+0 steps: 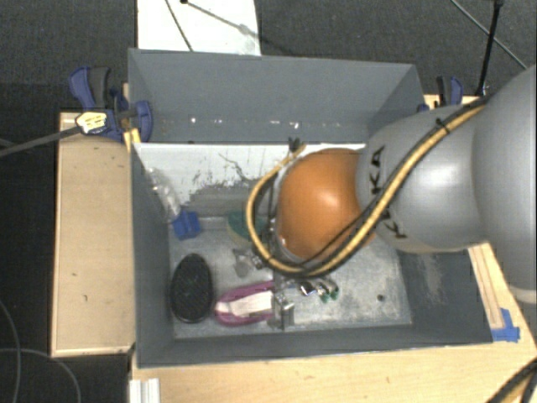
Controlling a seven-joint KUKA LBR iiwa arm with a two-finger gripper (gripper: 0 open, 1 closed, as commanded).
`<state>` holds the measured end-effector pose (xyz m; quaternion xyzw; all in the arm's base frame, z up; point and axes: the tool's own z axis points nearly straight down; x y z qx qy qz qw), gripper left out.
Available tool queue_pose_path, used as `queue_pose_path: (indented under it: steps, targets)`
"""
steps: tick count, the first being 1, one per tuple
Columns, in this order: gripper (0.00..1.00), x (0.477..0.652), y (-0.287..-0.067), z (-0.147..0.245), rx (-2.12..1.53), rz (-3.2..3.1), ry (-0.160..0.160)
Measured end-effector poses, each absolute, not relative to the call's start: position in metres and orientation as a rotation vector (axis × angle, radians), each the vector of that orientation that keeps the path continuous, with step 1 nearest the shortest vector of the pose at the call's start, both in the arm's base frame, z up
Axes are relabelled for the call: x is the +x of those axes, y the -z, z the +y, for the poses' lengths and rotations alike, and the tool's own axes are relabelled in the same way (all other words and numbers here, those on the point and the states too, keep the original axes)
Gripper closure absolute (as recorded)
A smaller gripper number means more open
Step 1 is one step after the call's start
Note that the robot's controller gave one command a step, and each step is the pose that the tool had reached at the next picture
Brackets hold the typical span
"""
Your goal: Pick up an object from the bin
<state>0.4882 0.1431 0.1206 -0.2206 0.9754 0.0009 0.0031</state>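
Your grey arm (pixel 445 183), lettered "KA" beside its cable, crosses the frame's right, its orange cover (pixel 315 200) at centre. Below, the gripper (pixel 284 307) sits inside the grey bin (pixel 277 91), seemingly touching a pink-and-white object (pixel 243 303) at lower centre; whether it is open or closed you cannot tell. A black oval brush (pixel 191 286) lies left of that object, and a blue block (pixel 185 225) above the brush.

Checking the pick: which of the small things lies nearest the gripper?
The pink-and-white one, right beside the gripper; the black oval and blue block lie farther left.
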Motion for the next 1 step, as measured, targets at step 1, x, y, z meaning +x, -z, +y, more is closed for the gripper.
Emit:
queue_pose_path:
  steps: [1]
  targets:
    - [0.0,0.4969,-0.0689,0.1398,-1.036,2.967,-0.001]
